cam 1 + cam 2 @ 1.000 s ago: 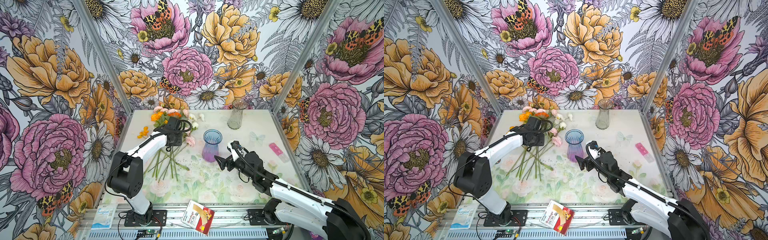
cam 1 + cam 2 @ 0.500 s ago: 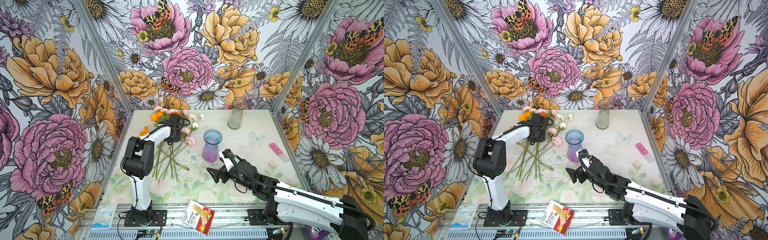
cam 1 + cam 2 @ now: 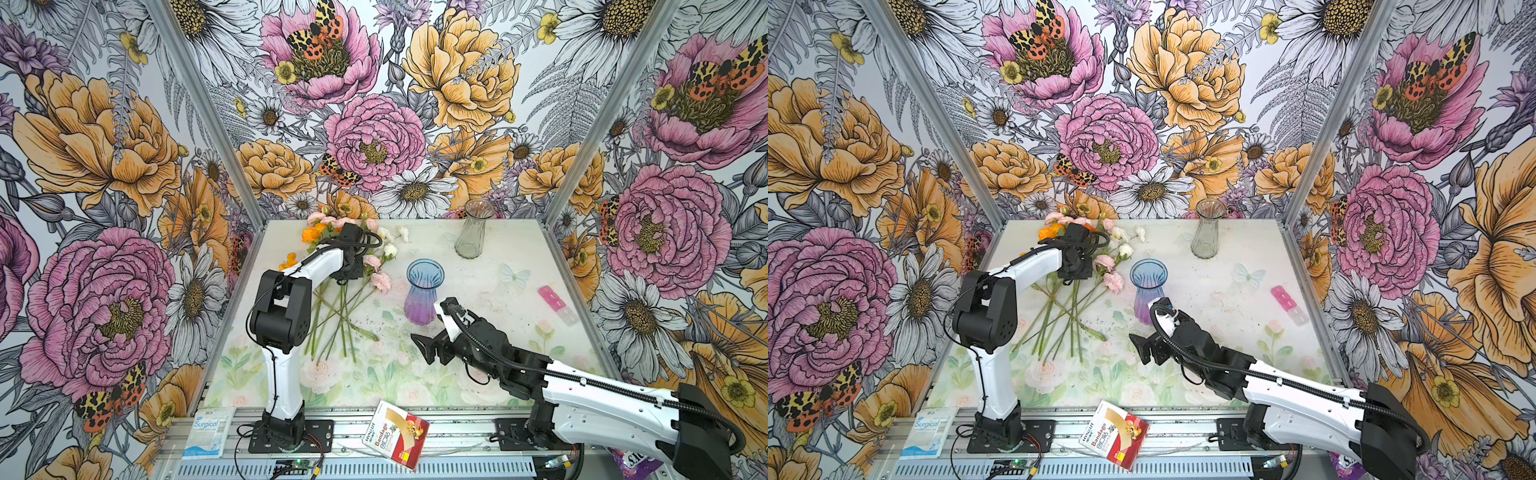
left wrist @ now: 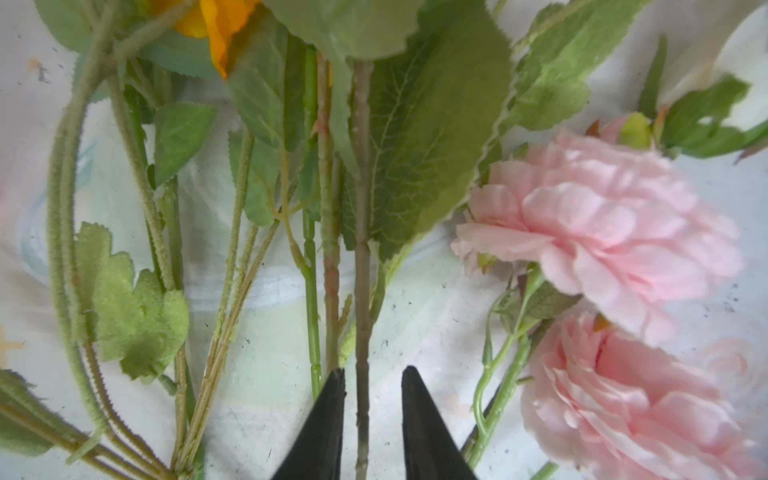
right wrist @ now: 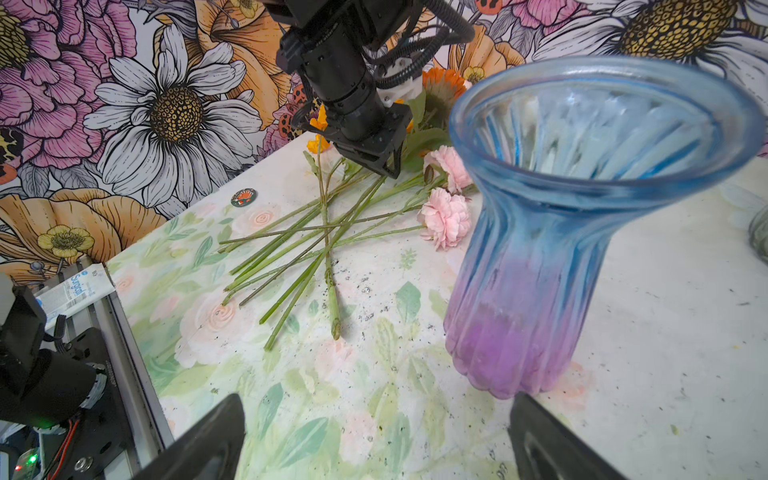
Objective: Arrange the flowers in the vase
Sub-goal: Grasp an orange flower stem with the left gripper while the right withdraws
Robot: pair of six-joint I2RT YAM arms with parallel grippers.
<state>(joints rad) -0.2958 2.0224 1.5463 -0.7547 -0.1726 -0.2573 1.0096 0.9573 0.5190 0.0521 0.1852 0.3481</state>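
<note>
The long-stemmed artificial flowers [image 3: 380, 281] with pink, orange and white blooms all lie in a loose pile on the floral-printed tabletop [image 3: 478, 374]. They are just left of the blue-to-purple ribbed glass vase [image 3: 423, 291], which stands upright and empty. In the left wrist view we see the left gripper [image 4: 371, 376] down on the pile. Its jaws stand narrow, one either side of a single brownish-green stem [image 4: 362, 291] with a little gap on each side — not clamped on it. The right gripper [image 5: 376, 401] is spread wide and holds nothing, well above the table near the vase.

Our worry is the neighbours. A reddish-green stem [image 4: 331, 266] runs just beside one finger. We judge it could get pinched along with the chosen one, or nudged so the chosen one rolls out. A broad serrated green leaf [image 4: 419, 145] overlies the stems, and the stems cross each other toward the front, so a lift could drag the tangle along. The grip sits up near the leaves, leaving a long tail to swing — it could strike the vase, which nothing steadies. Tall and flared, that vase could tip if a stem pushes on its rim. A clear glass vase [image 3: 471, 232] stands well apart at the back.
</note>
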